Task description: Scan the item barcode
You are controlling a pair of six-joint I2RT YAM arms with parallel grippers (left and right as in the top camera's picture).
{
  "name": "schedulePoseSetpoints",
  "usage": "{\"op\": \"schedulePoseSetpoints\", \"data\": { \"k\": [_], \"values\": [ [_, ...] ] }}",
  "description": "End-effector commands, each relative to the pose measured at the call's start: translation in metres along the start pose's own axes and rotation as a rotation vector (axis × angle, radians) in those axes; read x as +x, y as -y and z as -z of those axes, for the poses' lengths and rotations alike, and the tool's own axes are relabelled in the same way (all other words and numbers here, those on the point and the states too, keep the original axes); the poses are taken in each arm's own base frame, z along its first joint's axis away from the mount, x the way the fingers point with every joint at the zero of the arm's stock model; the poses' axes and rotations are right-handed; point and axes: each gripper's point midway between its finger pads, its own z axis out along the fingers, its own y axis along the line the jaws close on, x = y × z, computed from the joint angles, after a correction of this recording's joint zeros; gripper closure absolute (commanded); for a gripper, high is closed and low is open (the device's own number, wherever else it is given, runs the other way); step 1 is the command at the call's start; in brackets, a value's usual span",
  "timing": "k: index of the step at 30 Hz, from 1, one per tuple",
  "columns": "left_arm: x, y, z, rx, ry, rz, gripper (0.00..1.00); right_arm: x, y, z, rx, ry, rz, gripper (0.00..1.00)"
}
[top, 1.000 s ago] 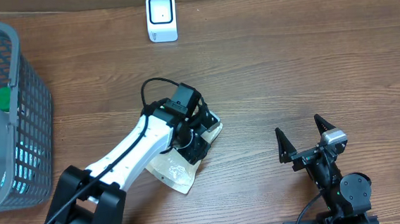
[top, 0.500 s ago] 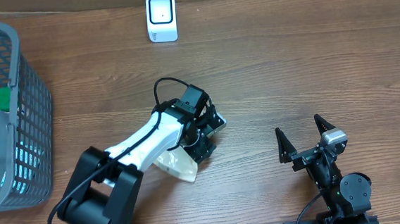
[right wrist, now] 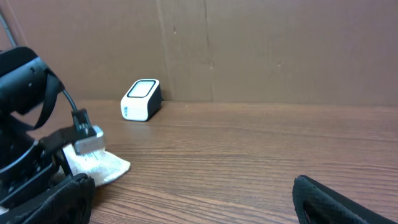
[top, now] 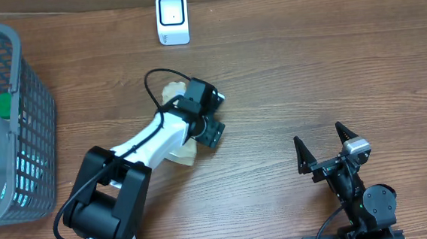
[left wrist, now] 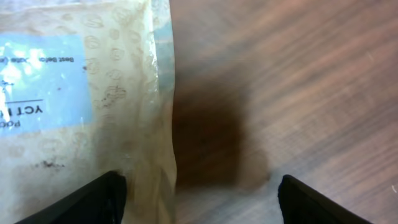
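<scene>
The left tool [left wrist: 200,198] stood spread, pinching nothing, with the pouch's edge and bare wood between its fingers. The paper pouch [left wrist: 81,124] lay flat on the tabletop [left wrist: 298,93], its edge just beside one finger and its blue label [left wrist: 43,81] facing up. The right tool [top: 318,135] was spread wide too, holding nothing, well apart from the pouch. The white scanner [top: 172,18] stood at the tabletop's far edge, and a grey basket [top: 36,109] at the left.

A tan, flat paper pouch [left wrist: 124,112] is printed with faint round motifs and bears a pale blue label [left wrist: 43,81] with dark lettering. A white rounded scanner box [top: 172,18] is ringed in a dark outline. A grey plastic mesh basket [top: 35,102] is set on a brown wood-grain table [top: 330,66].
</scene>
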Motion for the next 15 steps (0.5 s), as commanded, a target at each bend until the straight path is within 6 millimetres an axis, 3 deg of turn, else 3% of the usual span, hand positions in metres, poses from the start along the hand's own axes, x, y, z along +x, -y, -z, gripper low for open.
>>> {"op": "schedulePoseSetpoints", "data": {
  "k": [1,6,7,15],
  "values": [
    [-0.03,-0.017,0.014,-0.04,0.052,0.11,0.13,0.001,0.001,0.0,0.005,0.006,0.002,0.0],
    [-0.08,-0.018,0.071,-0.04,0.134,0.118,0.02,0.001,0.001,0.0,0.005,0.006,0.002,0.0],
    [-0.094,-0.018,0.093,-0.04,0.156,0.118,0.0,0.001,0.001,0.0,0.005,0.006,0.002,0.0],
    [-0.137,-0.031,0.21,-0.056,0.243,0.138,0.0,0.001,0.001,0.0,0.005,0.006,0.002,0.0]
  ]
}}
